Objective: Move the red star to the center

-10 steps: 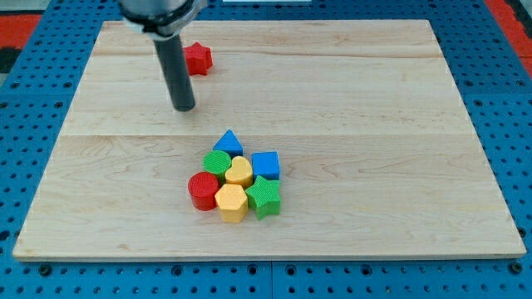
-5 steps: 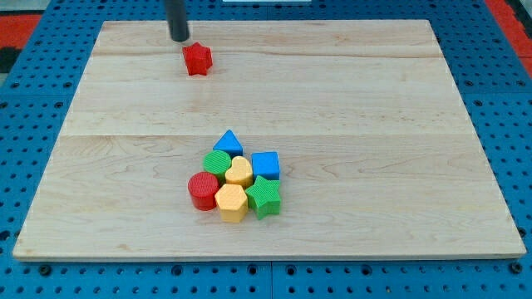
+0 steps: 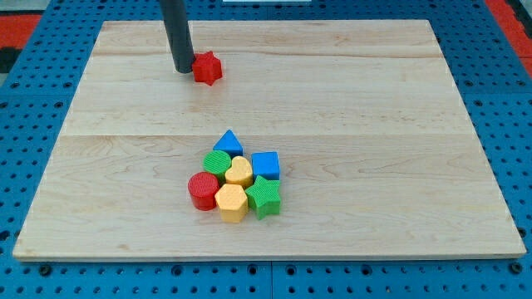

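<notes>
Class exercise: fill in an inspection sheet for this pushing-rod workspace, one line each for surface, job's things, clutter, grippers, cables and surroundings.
Surface: pale wooden board, flat, lying on a blue pegboard.
Job's things: red star near the view's top left, well away from the middle.
Clutter: a tight cluster below the middle: blue triangle, green block, yellow heart, blue cube, red cylinder, yellow hexagon, green star.
Grippers: none; my tip sits right at the red star's left side.
Cables: nothing seen.
Surroundings: blue pegboard all round; a red patch at the top right corner.
</notes>
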You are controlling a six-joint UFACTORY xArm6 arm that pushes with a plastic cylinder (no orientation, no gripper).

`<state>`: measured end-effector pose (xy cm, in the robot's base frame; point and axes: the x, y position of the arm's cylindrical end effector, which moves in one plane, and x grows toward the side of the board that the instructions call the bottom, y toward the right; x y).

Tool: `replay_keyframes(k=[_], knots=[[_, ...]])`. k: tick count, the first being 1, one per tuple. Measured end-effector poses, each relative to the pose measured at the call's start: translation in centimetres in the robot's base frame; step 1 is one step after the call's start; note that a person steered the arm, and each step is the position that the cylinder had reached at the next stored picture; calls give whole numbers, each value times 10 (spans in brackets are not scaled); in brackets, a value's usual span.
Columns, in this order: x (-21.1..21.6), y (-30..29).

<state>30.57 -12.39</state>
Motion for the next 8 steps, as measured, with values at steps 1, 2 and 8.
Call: replay_keyframes(k=[1,2,8], knots=[[0,21],[-14,23],[14,118]])
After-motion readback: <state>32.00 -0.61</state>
